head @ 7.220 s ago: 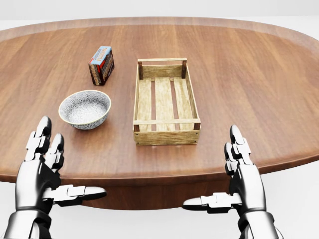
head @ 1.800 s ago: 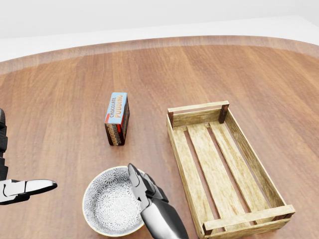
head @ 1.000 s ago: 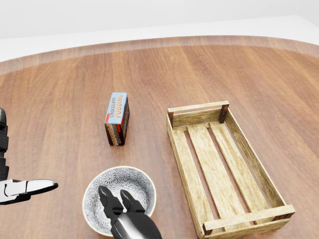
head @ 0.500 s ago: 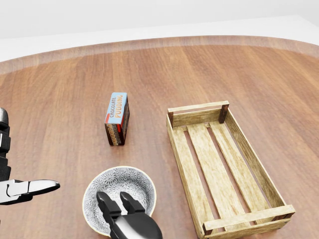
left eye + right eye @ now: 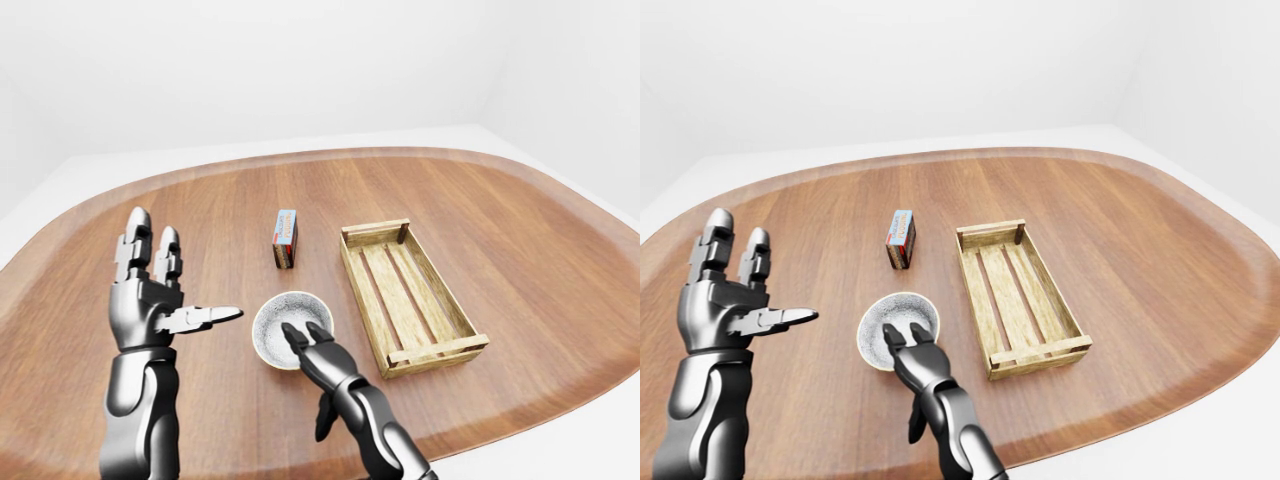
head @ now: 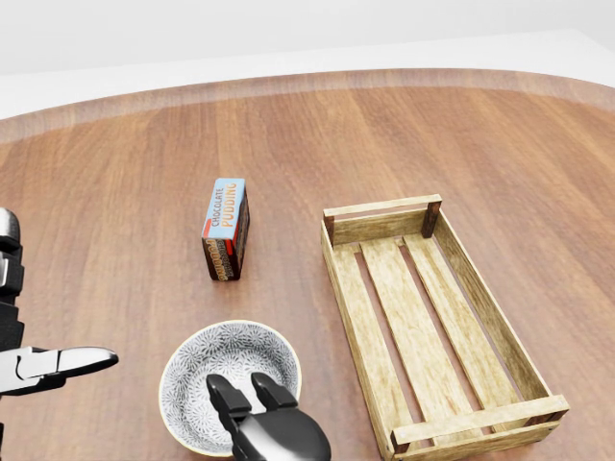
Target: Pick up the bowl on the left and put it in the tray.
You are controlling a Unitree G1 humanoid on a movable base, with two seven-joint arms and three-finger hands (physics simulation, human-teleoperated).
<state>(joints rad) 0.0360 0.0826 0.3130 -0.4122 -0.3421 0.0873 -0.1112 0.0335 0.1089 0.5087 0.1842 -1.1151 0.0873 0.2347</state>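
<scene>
Right hand (image 6: 274, 434) lay on patterned bowl (image 6: 207, 370) rim.
Eye views alone showed its thumb (image 5: 322, 420) hanging clear, left hand (image 5: 150, 300) spread wide.

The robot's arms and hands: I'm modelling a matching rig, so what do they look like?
The left hand and right hand are glossy white-silver metal, each with three blocky, segmented fingers, black at the joints, with rounded tips. The forearms are smooth rounded shells in the same white-silver. No cables, markings or sleeves show.

The left robot hand (image 5: 142, 305) and right robot hand (image 5: 327, 363) are glossy silver, black-jointed.
</scene>
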